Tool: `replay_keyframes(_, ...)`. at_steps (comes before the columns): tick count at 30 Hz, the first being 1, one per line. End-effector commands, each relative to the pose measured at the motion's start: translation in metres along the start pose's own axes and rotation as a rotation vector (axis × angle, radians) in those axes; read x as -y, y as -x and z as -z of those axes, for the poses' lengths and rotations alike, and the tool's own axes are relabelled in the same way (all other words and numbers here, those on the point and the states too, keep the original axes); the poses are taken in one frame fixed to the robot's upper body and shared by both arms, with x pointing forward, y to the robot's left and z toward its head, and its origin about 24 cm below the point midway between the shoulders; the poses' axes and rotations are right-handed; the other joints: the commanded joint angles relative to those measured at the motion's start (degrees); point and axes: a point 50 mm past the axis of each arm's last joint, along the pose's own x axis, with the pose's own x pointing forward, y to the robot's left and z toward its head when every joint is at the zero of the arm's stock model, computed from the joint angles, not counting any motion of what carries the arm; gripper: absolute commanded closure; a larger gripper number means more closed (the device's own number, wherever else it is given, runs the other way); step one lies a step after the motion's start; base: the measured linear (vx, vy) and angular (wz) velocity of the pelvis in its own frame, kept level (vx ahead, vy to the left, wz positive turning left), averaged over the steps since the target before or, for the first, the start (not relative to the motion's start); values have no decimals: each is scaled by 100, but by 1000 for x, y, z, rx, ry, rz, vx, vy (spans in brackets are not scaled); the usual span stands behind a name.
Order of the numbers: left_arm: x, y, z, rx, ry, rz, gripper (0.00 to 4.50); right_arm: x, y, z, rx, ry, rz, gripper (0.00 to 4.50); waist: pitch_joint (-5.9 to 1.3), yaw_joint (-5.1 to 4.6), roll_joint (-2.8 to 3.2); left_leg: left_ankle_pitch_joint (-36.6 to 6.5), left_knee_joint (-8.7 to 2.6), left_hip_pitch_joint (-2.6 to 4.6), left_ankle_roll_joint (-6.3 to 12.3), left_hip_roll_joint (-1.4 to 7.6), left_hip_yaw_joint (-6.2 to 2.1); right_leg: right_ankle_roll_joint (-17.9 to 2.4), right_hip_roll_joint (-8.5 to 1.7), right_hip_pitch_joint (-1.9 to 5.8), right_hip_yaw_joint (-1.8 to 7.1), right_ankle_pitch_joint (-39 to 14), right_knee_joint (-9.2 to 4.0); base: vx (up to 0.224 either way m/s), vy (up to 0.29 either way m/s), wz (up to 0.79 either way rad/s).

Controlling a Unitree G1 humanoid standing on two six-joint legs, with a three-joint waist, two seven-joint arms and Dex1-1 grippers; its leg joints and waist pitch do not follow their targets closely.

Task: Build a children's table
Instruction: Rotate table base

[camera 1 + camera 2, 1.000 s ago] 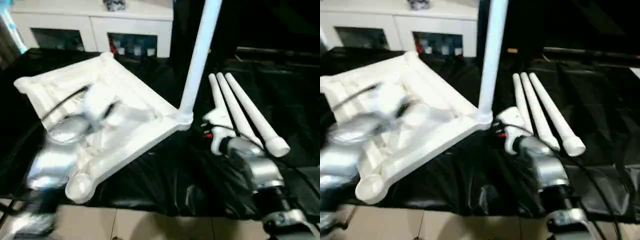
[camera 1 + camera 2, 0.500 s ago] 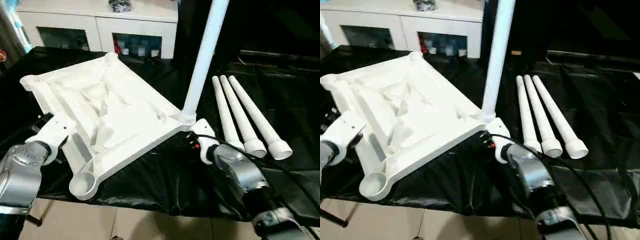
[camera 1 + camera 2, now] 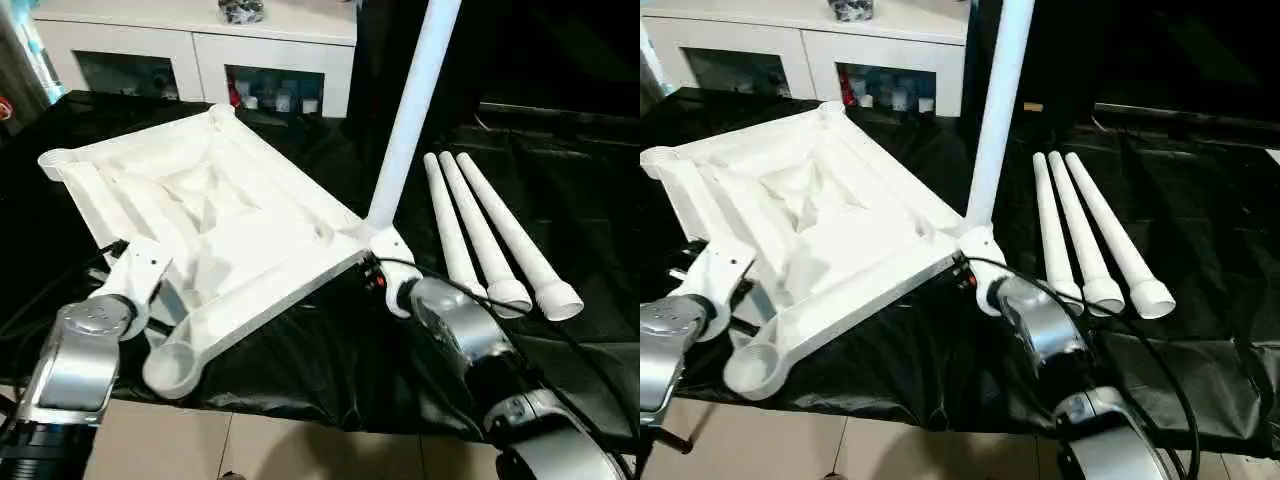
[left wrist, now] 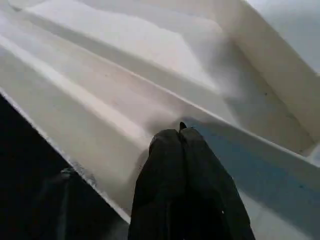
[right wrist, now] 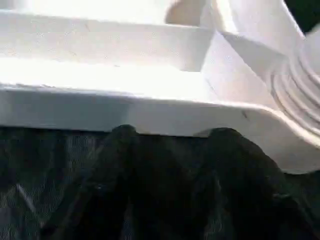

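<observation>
The children's table lies in parts on black cloth. Its white ribbed tabletop (image 3: pixel 235 205) lies underside up, with one white leg (image 3: pixel 410 110) standing upright in the near right corner socket. Three more legs (image 3: pixel 490 235) lie side by side to the right. My left gripper (image 4: pixel 180 132) is shut, and its tips press on a rib at the tabletop's near left edge. My right gripper (image 5: pixel 172 134) sits at the corner just below the upright leg. Its fingers (image 5: pixel 122 137) stand apart against the rim's outer face, with only black cloth between them.
An empty round socket (image 3: pixel 170 365) at the tabletop's nearest corner lies just inside the front edge of the cloth-covered surface. Tiled floor (image 3: pixel 300 450) shows below it. A white cabinet with glass doors (image 3: pixel 200 50) stands behind. Cables run along my right forearm (image 3: pixel 470 340).
My left arm drew back from over the tabletop to its near left edge, and its fingers closed. My right gripper advanced to the corner under the upright leg, its fingers narrowing.
</observation>
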Motion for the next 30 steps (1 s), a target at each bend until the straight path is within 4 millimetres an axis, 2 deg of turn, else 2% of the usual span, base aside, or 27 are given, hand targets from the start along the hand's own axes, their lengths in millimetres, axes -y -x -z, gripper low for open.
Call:
replay_keyframes(1,22,-2,-4,10,-5,134,450,3,-2,-2,-1,1,10,221,-374,-7,74,-1206,-427,84,-6,154,-46,-1085,-432,244,299,-1323,-409,0,0,0)
replay_keyframes(2,27,-2,-6,20,-12,162,450,3,-2,-2,0,-1,10,230,-369,-12,42,-1204,-430,80,3,152,-40,-1086,-426,238,297,-1316,-416,0,0,0)
replay_keyframes(3,27,-2,-6,20,-12,162,450,3,-2,-2,0,-1,10,236,-369,-12,42,-1204,-430,80,3,152,-40,-1086,-426,238,297,-1316,-416,0,0,0)
replay_keyframes(4,36,-2,-12,50,-14,225,450,2,-4,-4,2,-3,7,252,-368,-19,26,-1189,-435,73,2,159,-41,-1086,-424,247,297,-1277,-404,0,0,0)
replay_keyframes(8,57,0,-27,121,-34,349,450,1,-7,-6,5,7,-1,272,-372,-4,36,-1113,-425,71,12,152,-37,-1065,-431,251,298,-1287,-401,0,0,0)
replay_keyframes(10,69,1,-35,169,-49,418,450,1,-8,-8,8,9,-4,303,-367,11,34,-1173,-421,103,10,158,-22,-1068,-425,224,302,-1324,-418,0,0,0)
replay_keyframes(11,74,1,-39,182,-58,442,450,1,-8,-8,10,9,-5,303,-361,16,31,-1186,-425,103,15,156,-23,-1061,-425,224,301,-1357,-426,0,0,0)
replay_keyframes(12,83,2,-44,203,-76,492,450,0,-9,-9,12,11,-9,314,-368,38,34,-1190,-431,96,-3,166,-29,-1039,-432,236,303,-1377,-417,0,0,0)
replay_keyframes(15,91,2,-48,211,-80,534,450,0,-9,-9,13,12,-12,337,-370,46,23,-1195,-438,75,-55,160,-33,-990,-441,254,304,-1389,-414,0,0,0)
replay_keyframes(16,100,1,-52,216,-87,557,450,0,-9,-10,14,13,-14,337,-376,33,27,-1154,-436,61,-62,158,-37,-993,-444,271,306,-1312,-400,0,0,0)
replay_keyframes(17,100,1,-52,216,-87,557,450,0,-9,-10,14,13,-14,362,-374,20,35,-1154,-431,63,-59,155,-28,-994,-437,262,308,-1289,-407,0,0,0)
replay_keyframes(18,102,1,-52,216,-88,561,450,0,-9,-10,14,13,-14,362,-383,-9,8,-1079,-422,34,-46,143,-30,-994,-430,293,304,-1187,-392,0,0,0)
replay_keyframes(19,109,-1,-54,219,-98,584,450,1,-9,-10,15,14,-14,372,-386,-36,54,-1030,-419,28,-22,140,-36,-1012,-435,297,305,-1122,-391,0,0,0)
replay_keyframes(21,116,-4,-57,220,-112,602,450,3,-8,-9,17,14,-8,395,-396,-67,34,-943,-406,22,20,130,-30,-1047,-418,310,298,-984,-393,0,0,0)
replay_keyframes(23,120,-6,-59,226,-124,611,450,6,-7,-9,17,13,1,404,-414,-79,76,-878,-391,38,41,133,-30,-1133,-408,313,293,-777,-376,0,0,0)
replay_keyframes(24,120,-7,-60,227,-127,609,450,7,-6,-9,17,12,5,409,-417,-82,68,-863,-389,34,47,136,-30,-1165,-407,320,293,-711,-363,0,0,0)
replay_keyframes(25,120,-9,-62,231,-129,602,450,8,-6,-9,17,12,10,427,-411,-84,102,-894,-391,38,49,138,-33,-1206,-410,319,289,-692,-362,0,0,0)
replay_keyframes(29,124,-14,-75,284,-107,603,450,12,-3,-8,17,9,26,447,-401,-87,83,-1082,-394,52,26,142,-34,-1195,-417,322,287,-943,-399,0,0,0)
replay_keyframes(30,126,-15,-78,289,-106,603,450,13,-3,-8,17,9,31,447,-396,-87,114,-1133,-397,62,14,142,-32,-1189,-408,309,285,-976,-418,0,0,0)
